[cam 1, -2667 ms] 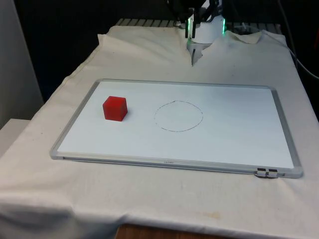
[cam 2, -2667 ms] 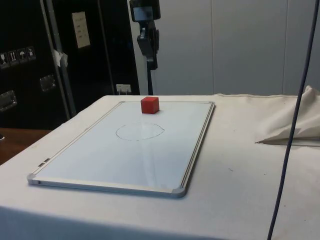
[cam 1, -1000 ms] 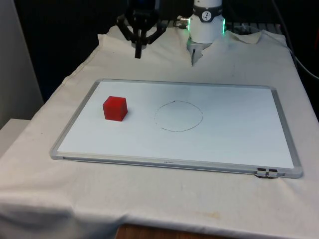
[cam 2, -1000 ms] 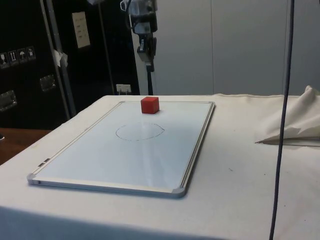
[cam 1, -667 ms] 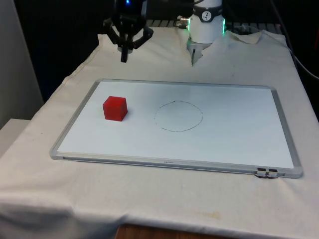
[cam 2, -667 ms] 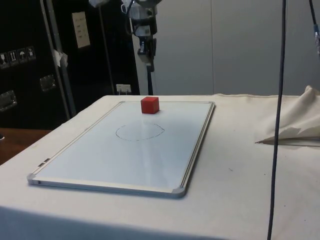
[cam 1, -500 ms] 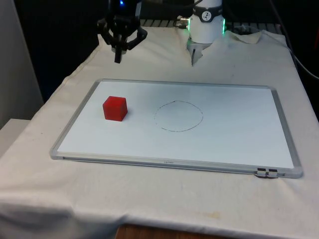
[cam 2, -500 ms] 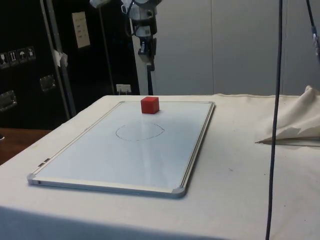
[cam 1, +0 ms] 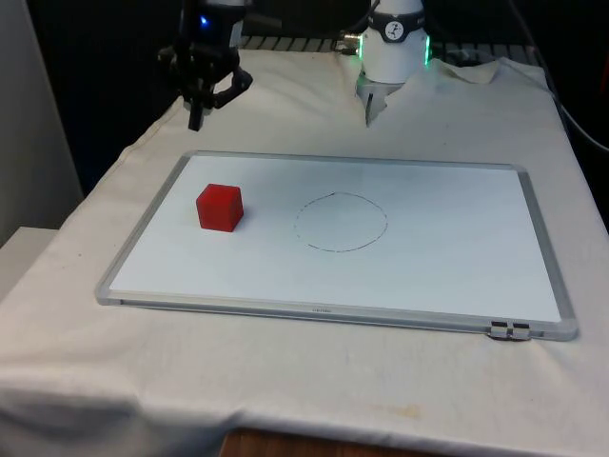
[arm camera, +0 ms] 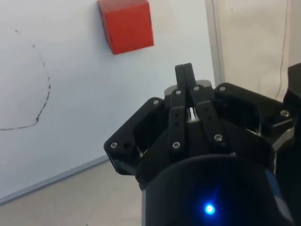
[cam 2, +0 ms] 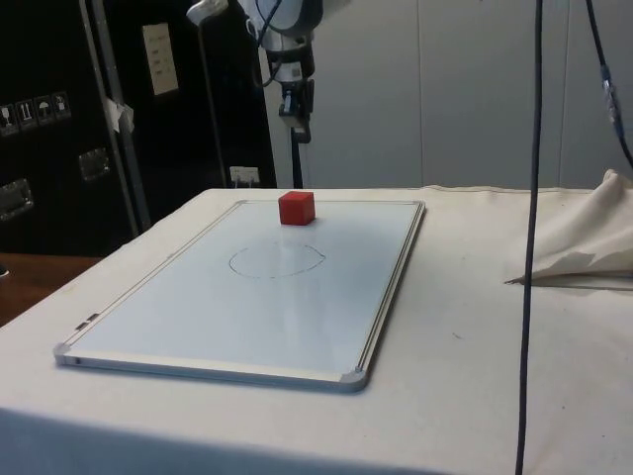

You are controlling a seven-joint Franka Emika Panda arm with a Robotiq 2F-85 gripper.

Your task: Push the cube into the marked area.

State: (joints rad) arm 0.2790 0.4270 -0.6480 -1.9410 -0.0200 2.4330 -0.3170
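Note:
A red cube [cam 1: 220,207] sits on the whiteboard [cam 1: 447,257], toward the front view's left end. A pencilled circle [cam 1: 341,222] is drawn on the board a short way to the cube's right. My gripper [cam 1: 195,122] hangs in the air above the board's left end and well clear of the cube. Its fingers are pressed together with nothing between them, as the wrist view shows at the gripper [arm camera: 184,70]. From the side, the gripper [cam 2: 296,131] hovers high behind the cube [cam 2: 296,208], with the circle [cam 2: 277,260] nearer the camera. The cube [arm camera: 126,24] and part of the circle [arm camera: 40,84] lie ahead of the fingers.
The whiteboard's metal frame [cam 1: 324,314] is a low raised edge around the surface. A black cable [cam 2: 532,228] hangs down at the side view's right. Bunched white cloth [cam 2: 584,242] lies near the robot's base [cam 1: 393,48].
My gripper has travelled toward the front view's left and a little lower, from near the base to above the board's left end. The cube has stayed put.

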